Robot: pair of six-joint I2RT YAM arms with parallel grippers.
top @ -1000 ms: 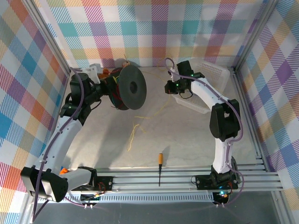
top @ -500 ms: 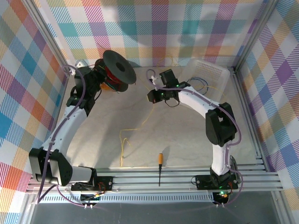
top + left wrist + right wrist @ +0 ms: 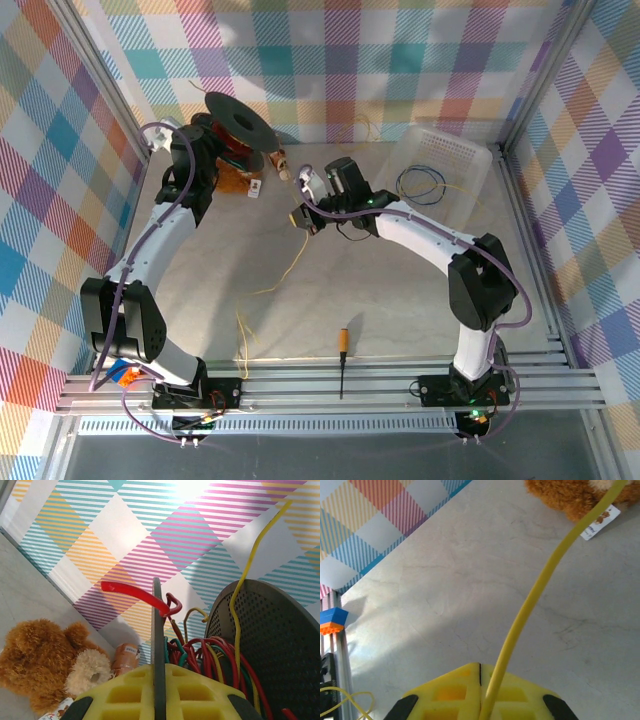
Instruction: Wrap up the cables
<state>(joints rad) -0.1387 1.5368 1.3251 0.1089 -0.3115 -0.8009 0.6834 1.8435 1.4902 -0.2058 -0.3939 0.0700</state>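
Right gripper (image 3: pixel 480 669): clamped on thin yellow cable (image 3: pixel 545 575). Left gripper (image 3: pixel 157 669): clamped on flange of black perforated spool (image 3: pixel 280 650) wound with red, green, yellow wires (image 3: pixel 210 655).

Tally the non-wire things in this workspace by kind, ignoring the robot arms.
Black perforated wire spool: 1
Fuzzy brown teddy bear: 1
White plastic basket: 1
Orange-handled screwdriver: 1
Blue-and-orange toy block: 1
Small brown cylinder: 1
Total: 6
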